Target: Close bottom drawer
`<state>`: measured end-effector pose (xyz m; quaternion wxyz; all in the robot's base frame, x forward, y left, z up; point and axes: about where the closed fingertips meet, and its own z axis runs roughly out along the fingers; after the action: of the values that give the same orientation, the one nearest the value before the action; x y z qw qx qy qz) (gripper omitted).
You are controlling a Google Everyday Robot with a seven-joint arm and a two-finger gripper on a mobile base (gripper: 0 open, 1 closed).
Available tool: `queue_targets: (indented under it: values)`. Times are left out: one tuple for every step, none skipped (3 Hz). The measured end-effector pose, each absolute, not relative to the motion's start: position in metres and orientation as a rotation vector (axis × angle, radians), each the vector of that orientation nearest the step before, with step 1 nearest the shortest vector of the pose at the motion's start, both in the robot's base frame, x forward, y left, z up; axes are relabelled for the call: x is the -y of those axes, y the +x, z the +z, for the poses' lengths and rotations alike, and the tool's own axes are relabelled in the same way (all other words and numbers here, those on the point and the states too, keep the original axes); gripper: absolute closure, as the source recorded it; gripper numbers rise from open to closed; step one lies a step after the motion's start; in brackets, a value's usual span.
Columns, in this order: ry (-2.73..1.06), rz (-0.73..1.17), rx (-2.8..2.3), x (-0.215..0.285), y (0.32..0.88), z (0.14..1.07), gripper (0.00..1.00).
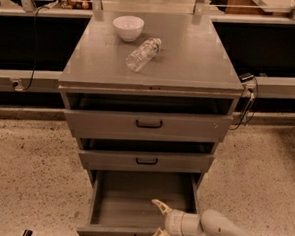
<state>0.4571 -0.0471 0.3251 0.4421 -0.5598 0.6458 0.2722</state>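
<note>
The bottom drawer (132,204) of the grey metal cabinet is pulled far out, with a plain grey interior that holds nothing. Its low front panel (110,233) lies at the frame's lower edge, and its handle is partly hidden by my gripper. My gripper (155,221) comes in from the lower right on a white arm. Its two yellowish fingers (159,206) are spread open, one above the drawer floor and one at the front panel. It holds nothing.
The middle drawer (146,161) and the top drawer (148,124) stand slightly out. A white bowl (128,27) and a plastic bottle (143,54) lying on its side rest on the cabinet top. A cable (247,103) hangs at the right. Speckled floor surrounds the cabinet.
</note>
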Motion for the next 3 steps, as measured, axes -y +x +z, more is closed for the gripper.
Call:
queue_targets:
  values:
    - [-1.393, 0.661, -1.631, 0.065, 0.451, 0.285, 0.41]
    - [-1.453, 0.629, -1.703, 0.082, 0.444, 0.258, 0.64]
    - [-1.474, 0.593, -1.772, 0.111, 0.435, 0.244, 0.86]
